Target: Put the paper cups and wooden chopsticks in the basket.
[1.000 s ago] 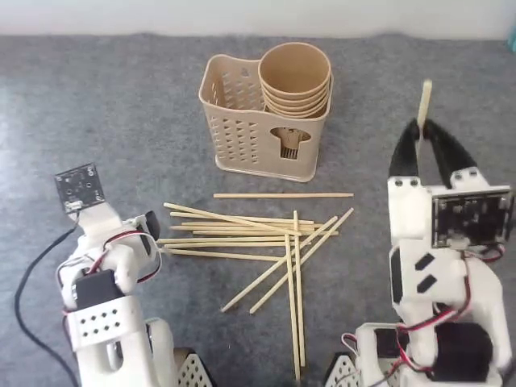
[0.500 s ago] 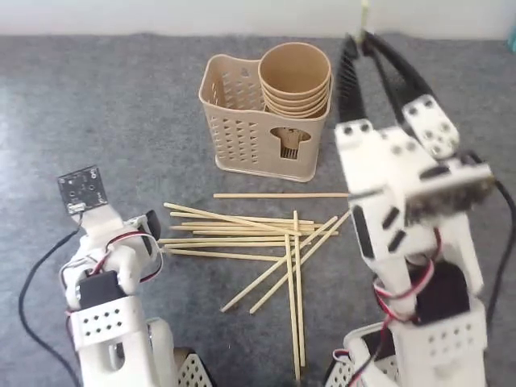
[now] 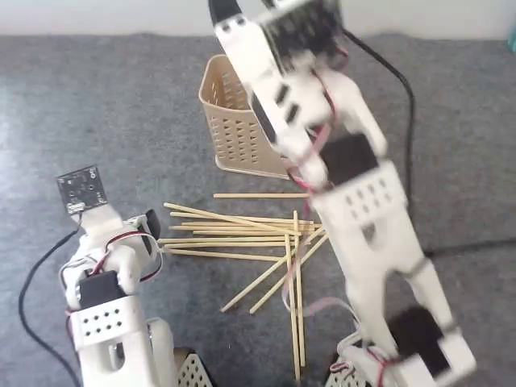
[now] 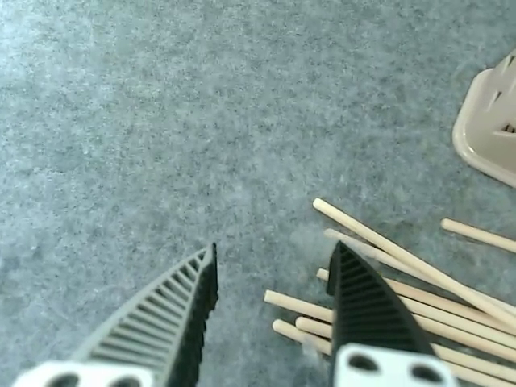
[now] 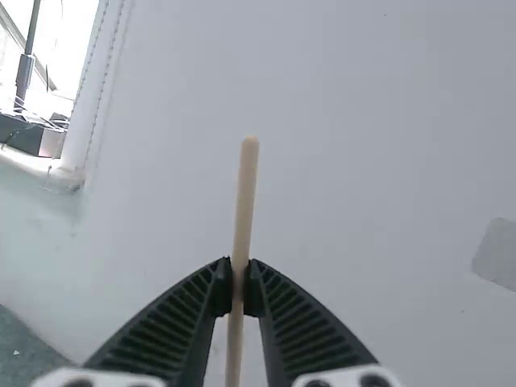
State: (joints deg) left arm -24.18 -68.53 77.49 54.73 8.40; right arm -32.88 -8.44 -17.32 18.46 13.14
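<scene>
Chopstick [image 5: 244,185], slender wood, in ribbed claw [image 5: 238,276]

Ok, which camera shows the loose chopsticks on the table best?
The high view: nearly the whole scattered pile of chopsticks shows, an arm covering one edge. The left wrist view catches a few ends by the left gripper; the right wrist view faces a wall.

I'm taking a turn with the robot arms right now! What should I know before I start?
Right end effector: shut on one chopstick, arm lifted up across the basket in the high view.
Left end effector: open, empty, low over the grey mat beside the pile of chopsticks.
Done: unsure; the arm hides most of the basket, cups included.
Left: drop the held chopstick in, then collect the pile.
</scene>
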